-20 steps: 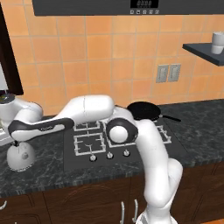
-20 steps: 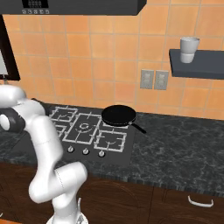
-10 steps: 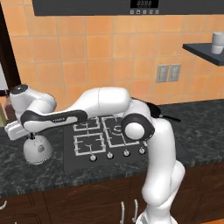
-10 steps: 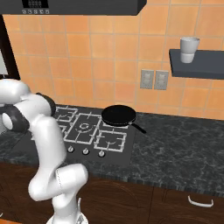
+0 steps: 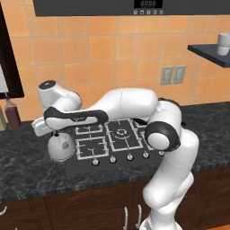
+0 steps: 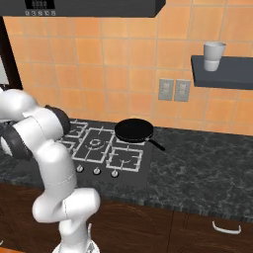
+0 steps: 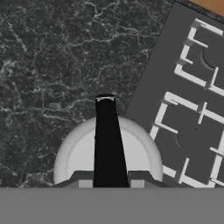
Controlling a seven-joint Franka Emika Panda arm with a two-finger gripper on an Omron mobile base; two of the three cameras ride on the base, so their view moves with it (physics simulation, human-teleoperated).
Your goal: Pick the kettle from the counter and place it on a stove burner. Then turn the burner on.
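In the left base view the white arm sweeps from the lower right across the stove to the left of the frame, and the hand hangs at the left edge of the hob, directly above the kettle. The kettle sits under the hand at middle left, over the border between the dark worktop and the black stove plate, just beside the front left burner. Whether it is lifted or resting cannot be told from this view. A brown bottle stands on the worktop at the far left, against the tiled wall.

In the hand view the kettle shows as a pale round dome at bottom centre, with a black bar, apparently its handle, running up over its middle. Marbled worktop lies in the upper left of the frame, and two of the white-lined grates lie on the right. The hand is clamped on the kettle, which has moved along with it.

In the right base view a black frying pan sits on the back right burner, and a white cup stands on a dark shelf at upper right.
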